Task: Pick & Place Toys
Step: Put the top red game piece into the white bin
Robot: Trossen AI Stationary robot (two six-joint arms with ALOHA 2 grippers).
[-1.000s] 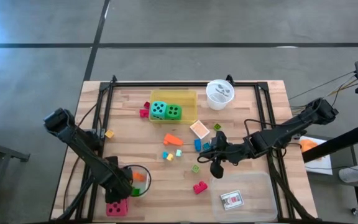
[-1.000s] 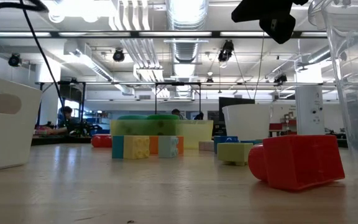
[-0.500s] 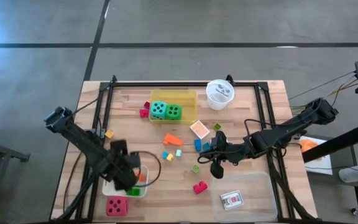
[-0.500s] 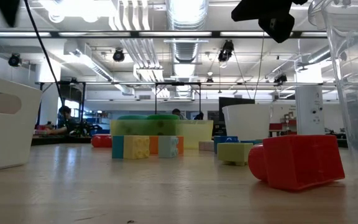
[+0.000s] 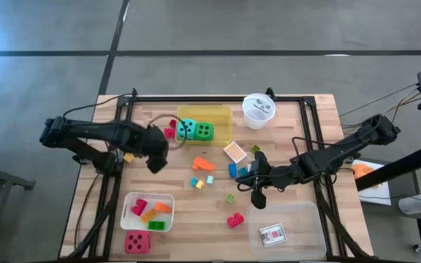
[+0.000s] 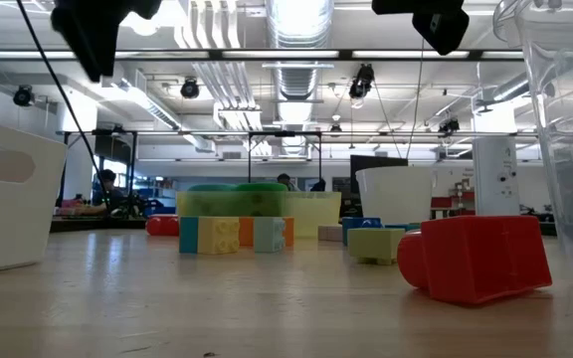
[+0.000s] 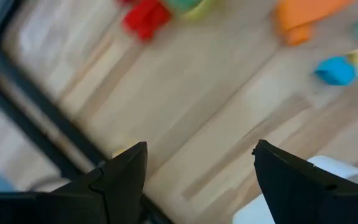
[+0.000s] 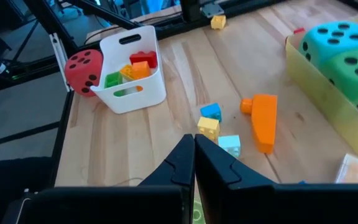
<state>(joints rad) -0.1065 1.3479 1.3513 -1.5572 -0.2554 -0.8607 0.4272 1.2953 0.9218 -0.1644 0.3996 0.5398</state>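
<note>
Left pincer (image 5: 156,162) hangs released and empty over the desk (image 5: 298,131), between the white tray (image 5: 131,201) and the loose blocks (image 5: 202,164); a fetch looks on, so next it must drop over one block. Right pincer (image 5: 257,196) waits clenched, empty

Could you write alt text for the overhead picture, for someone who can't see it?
Seen from above, a wooden table is strewn with small bright blocks; the left gripper hangs open near a yellow tray holding a teal die and a green die. A white bin holds several blocks, and the shut right gripper waits mid-table.
</note>
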